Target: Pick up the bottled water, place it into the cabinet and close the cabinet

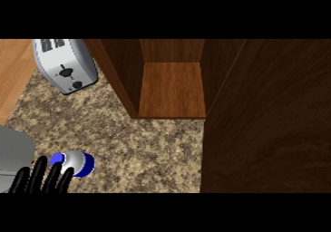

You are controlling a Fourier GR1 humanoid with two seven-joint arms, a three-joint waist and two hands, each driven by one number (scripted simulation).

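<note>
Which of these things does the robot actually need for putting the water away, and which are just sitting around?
Needed: bottle, open cabinet, its door, left hand by the bottle.

Just there: toaster, counter.

The surface (128,136) is evenly and moderately lit, with no hard shadows cast on it. The cabinet (171,90) interior is shaded darker along its side walls. Soft highlights are seen on the toaster (66,63). No glare or edge distortion is noted.
</note>
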